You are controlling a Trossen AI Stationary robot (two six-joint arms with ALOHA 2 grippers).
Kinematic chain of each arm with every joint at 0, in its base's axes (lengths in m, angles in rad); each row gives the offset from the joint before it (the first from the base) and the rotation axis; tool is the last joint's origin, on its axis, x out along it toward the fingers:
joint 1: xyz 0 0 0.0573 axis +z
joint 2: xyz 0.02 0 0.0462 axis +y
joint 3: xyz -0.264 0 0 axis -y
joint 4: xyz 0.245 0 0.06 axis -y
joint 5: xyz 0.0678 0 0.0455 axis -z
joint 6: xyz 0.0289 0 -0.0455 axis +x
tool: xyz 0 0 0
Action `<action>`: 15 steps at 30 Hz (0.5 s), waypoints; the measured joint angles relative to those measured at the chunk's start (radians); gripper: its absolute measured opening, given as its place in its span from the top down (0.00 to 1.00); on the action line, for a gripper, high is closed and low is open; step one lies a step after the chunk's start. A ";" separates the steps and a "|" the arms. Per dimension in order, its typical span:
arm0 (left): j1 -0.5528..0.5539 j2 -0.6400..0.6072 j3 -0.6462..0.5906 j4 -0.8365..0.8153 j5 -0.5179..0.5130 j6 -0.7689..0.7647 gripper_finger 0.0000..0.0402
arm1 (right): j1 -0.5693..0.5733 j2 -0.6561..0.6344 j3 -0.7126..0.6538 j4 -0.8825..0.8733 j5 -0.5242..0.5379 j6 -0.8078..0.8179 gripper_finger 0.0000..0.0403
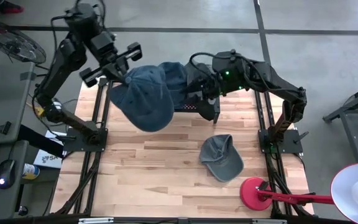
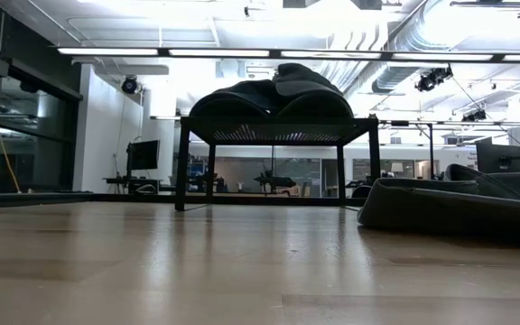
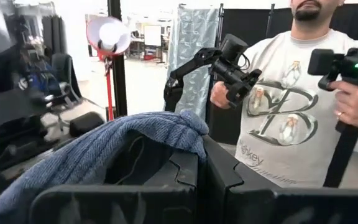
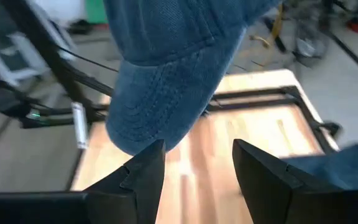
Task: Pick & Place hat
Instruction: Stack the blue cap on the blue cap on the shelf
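- Up high, the left gripper (image 1: 124, 70) is clamped on the blue hat (image 1: 145, 96), which hangs above the table's (image 1: 154, 180) far side.
- Facing it, the right gripper's (image 4: 194, 168) jaws stand apart, empty, just under the hat's brim.
- Advice: keep the clamp firm and lower straight down, avoiding the right arm.
- Nearer the front edge, a grey hat (image 1: 221, 157) lies well apart; set down clear of it.

The table (image 1: 135, 168) lies bare along its near edge and left side; a grey hat (image 1: 221, 157) and red lamp base (image 1: 253, 190) block the right.
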 joint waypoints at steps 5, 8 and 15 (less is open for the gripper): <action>-0.040 -0.051 0.000 -0.006 -0.082 0.000 1.00 | -0.017 0.005 0.000 0.061 -0.067 0.001 0.55; -0.069 -0.071 0.000 -0.005 -0.119 0.003 1.00 | -0.025 0.027 0.001 0.111 -0.112 0.022 0.55; -0.106 -0.080 0.000 -0.031 -0.176 0.019 1.00 | -0.026 0.081 -0.001 0.159 -0.160 0.035 0.55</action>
